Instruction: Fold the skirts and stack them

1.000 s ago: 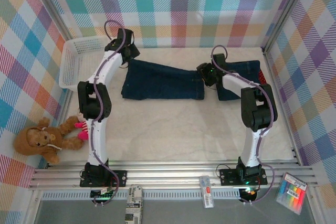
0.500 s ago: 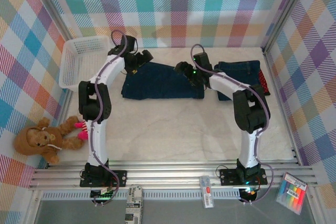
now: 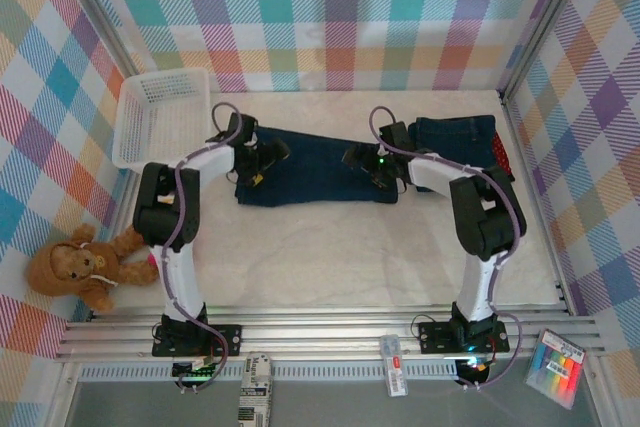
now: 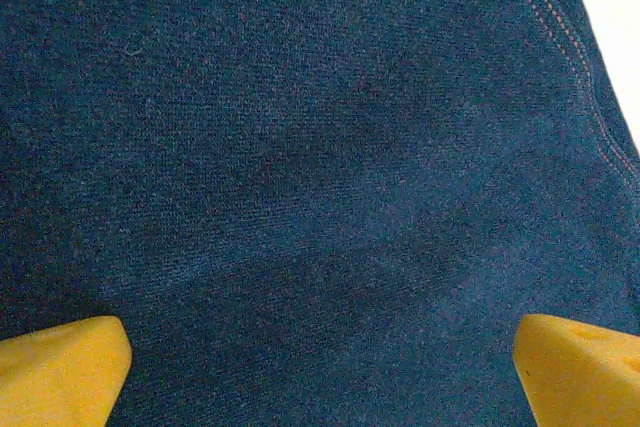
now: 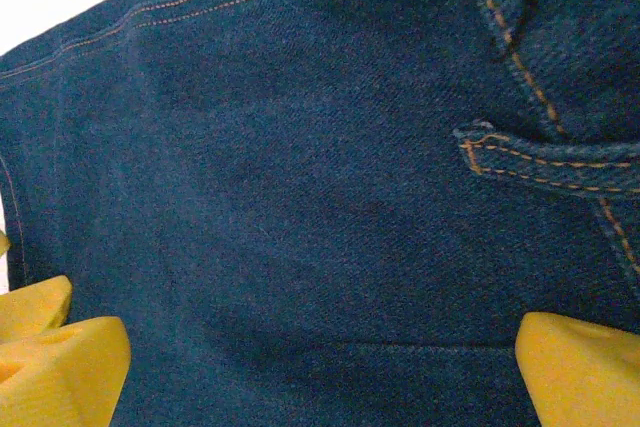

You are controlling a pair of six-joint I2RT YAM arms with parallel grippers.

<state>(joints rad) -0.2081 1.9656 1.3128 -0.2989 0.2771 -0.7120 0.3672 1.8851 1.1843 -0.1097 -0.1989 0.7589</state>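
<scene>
The white mesh basket (image 3: 128, 125) stands well left of the left gripper (image 3: 262, 159). Both arms bend low, left gripper and right gripper (image 3: 358, 159) facing each other, jaws spread wide. The denim skirt (image 3: 315, 172) lies directly beneath both jaws.

From the top, the left gripper (image 3: 262, 157) and right gripper (image 3: 362, 159) cover the two ends of the spread denim skirt (image 3: 315, 172). The red dotted skirt (image 3: 504, 161) shows just a strip beside the folded denim skirt (image 3: 455, 135). The left arm hides most of the pink plush toy (image 3: 150, 265). The left gripper's yellow pads (image 4: 62, 372) and the right gripper's pads (image 5: 578, 369) are cut off by the bottom edge.
</scene>
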